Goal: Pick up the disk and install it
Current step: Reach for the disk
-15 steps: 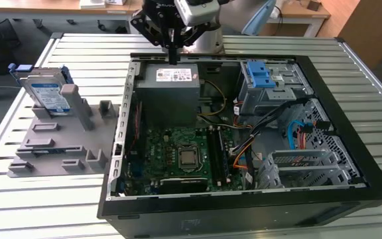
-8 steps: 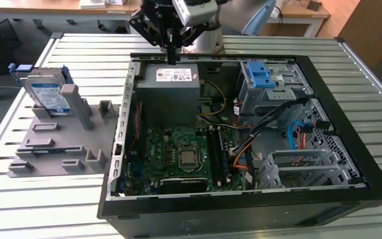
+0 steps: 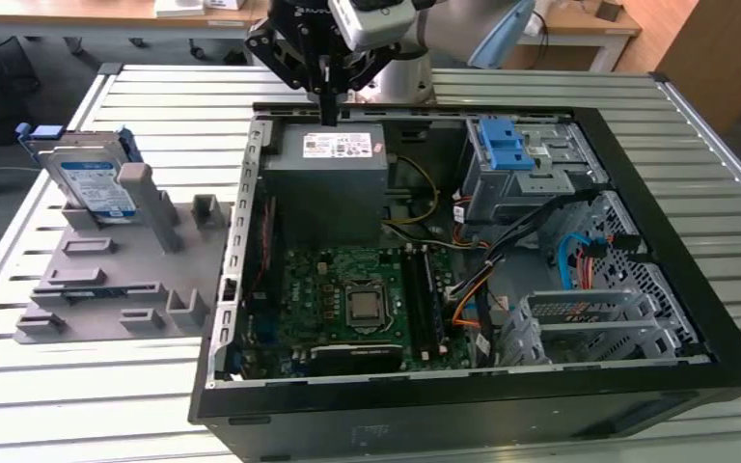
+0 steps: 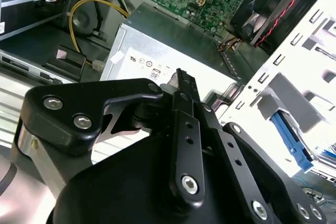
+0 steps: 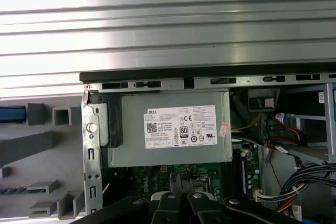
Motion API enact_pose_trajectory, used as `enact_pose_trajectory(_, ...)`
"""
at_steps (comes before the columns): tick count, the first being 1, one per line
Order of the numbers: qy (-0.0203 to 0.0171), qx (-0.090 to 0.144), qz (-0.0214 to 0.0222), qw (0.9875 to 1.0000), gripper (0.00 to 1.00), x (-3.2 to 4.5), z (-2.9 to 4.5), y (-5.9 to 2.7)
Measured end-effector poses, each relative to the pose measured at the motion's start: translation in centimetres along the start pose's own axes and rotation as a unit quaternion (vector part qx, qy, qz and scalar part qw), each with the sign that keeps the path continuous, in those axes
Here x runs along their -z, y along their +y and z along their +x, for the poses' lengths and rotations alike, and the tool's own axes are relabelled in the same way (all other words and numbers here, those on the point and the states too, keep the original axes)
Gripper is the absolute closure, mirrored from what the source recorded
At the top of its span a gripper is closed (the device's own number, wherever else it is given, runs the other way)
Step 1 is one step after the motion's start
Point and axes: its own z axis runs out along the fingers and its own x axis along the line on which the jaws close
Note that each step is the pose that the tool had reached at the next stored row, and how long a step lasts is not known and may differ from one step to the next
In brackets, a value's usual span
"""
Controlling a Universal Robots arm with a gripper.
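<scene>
Your hand (image 3: 329, 108) is pressed shut on nothing, tips pointing down just above the power supply (image 3: 332, 154) at the far side of the open case (image 3: 474, 400). The disk (image 3: 94, 183) is outside the case, well apart toward the exterior view's left. It stands upright in the grey fixture (image 3: 113, 280) on the worktop (image 3: 151, 96), blue handle end up. I'd judge its long axis near vertical, label face to the camera.

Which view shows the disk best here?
The exterior view: the disk stands upright in the grey holder on the exterior view's left, label facing the camera. The first wrist view shows a blue strip beside the holder, probably its carrier. The second wrist view's blue piece may be it; I cannot tell.
</scene>
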Motion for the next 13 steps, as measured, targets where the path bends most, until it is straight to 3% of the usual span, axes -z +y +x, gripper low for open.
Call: enact_pose_trajectory(13,0.0,0.0,0.0,1.0,0.89,0.0,0.5,0.0)
